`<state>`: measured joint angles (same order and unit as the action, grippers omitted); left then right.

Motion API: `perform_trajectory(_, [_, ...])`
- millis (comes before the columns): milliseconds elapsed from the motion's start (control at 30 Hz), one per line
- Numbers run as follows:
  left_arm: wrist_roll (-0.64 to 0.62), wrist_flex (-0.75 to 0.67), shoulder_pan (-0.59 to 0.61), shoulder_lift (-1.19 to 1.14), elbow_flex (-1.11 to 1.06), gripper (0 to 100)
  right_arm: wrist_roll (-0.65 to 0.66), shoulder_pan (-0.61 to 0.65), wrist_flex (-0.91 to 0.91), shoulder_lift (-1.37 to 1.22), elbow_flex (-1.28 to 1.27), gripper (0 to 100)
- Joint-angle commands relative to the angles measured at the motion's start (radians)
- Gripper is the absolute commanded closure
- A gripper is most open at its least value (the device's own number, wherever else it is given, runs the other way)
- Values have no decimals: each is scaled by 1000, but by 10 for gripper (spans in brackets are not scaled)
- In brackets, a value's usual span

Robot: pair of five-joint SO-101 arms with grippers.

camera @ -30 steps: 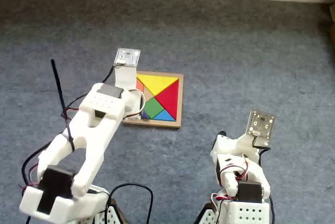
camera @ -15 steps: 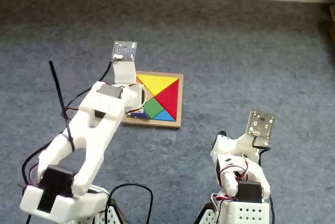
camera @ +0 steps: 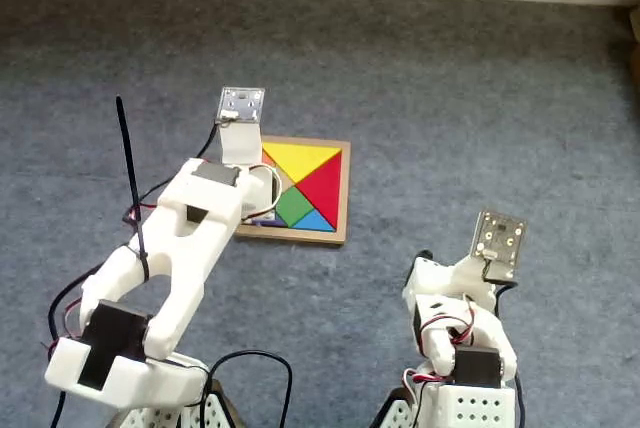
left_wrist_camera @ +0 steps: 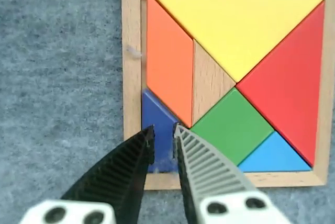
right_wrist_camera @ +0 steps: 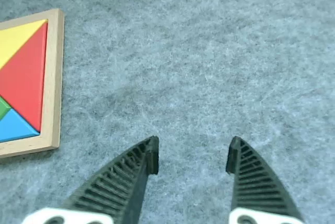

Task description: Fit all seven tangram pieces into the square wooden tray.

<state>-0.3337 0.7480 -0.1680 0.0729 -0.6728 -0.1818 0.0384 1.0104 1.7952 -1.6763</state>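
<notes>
The square wooden tray [left_wrist_camera: 132, 77] is laid flat on the grey carpet [right_wrist_camera: 209, 51]. Seven pieces are fitted inside it: a yellow triangle [left_wrist_camera: 235, 25], a red triangle [left_wrist_camera: 285, 88], an orange parallelogram [left_wrist_camera: 167, 62], a bare wood triangle [left_wrist_camera: 209, 85], a green square [left_wrist_camera: 233, 127], a light blue triangle [left_wrist_camera: 275, 156] and a dark blue triangle [left_wrist_camera: 159, 116]. The left gripper [left_wrist_camera: 163, 132] is held over the dark blue triangle, its jaws parted by a narrow slit with nothing clasped. The right gripper [right_wrist_camera: 191, 156] is partly open above the carpet, off to the tray's side
</notes>
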Motion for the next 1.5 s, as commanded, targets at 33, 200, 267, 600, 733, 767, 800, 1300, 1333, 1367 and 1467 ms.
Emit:
perform_trajectory(33, [64,14,-22,4,12,919,-9,-24,5,-7,-127,782])
perform_trajectory(200, [80,44,-15,13,-1,919,-9,-24,5,-7,-127,782])
perform_trajectory(267, [80,68,-13,15,10,920,-9,-24,5,-7,-127,782])
perform_trajectory(600, [78,238,42,33,122,997,-9,-24,4,-7,-127,782])
perform_trajectory(733, [78,244,48,191,31,995,-9,-24,2,-7,-127,782])
perform_trajectory(767, [78,241,50,251,-7,995,-9,-24,2,-7,-127,782])
perform_trajectory(800, [78,224,50,312,-45,995,-9,-24,2,-7,-127,782])
perform_trajectory(1300, [170,52,50,1061,-527,994,-8,-21,-1,-7,-128,993])
perform_trajectory(1333, [170,52,51,1090,-542,994,-8,-21,2,-7,-128,995])
perform_trajectory(1367, [170,54,51,1119,-555,994,-8,-21,4,-7,-128,985])
perform_trajectory(1467, [170,55,77,1233,-598,994,-8,-21,4,-7,-128,992])
